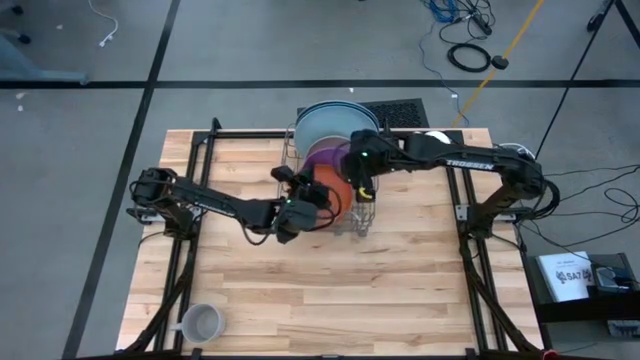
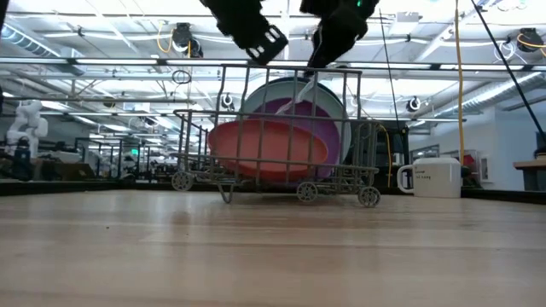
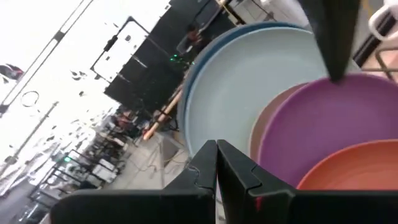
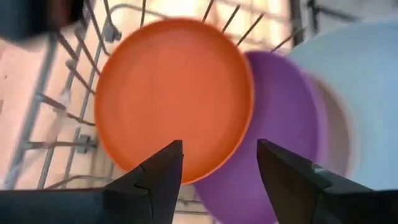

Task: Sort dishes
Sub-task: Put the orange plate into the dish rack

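the dishes stand on edge in the wire rack (image 1: 292, 150) at the far middle of the table (image 1: 300, 290), and as far as i can see every plate in view is already slotted there. none lies loose on the wood. i judge the sorting to be nearly done, perhaps with only an order check or a small nudge left.

counting front to back: one orange plate (image 4: 171, 93), one purple plate (image 4: 280, 137), one smaller plate with a pinkish face (image 3: 273, 118) tucked behind the purple, one light blue plate (image 3: 242, 74), and a darker blue rim (image 3: 205, 59) showing behind that. that makes five i can be sure of. the high view hints at a grey one at the very back, but i cannot separate it cleanly.

my left gripper (image 1: 300, 190) hangs over the near end of the rack, its fingers pressed together on nothing. my right gripper (image 4: 217, 165) hovers above the orange and purple plates with its fingers part open, touching neither.

two mugs sit apart from all this: one white mug (image 2: 431, 177) just beside the rack on the right arm's side, and one grey mug (image 1: 200, 322) alone at the near left corner of the table.
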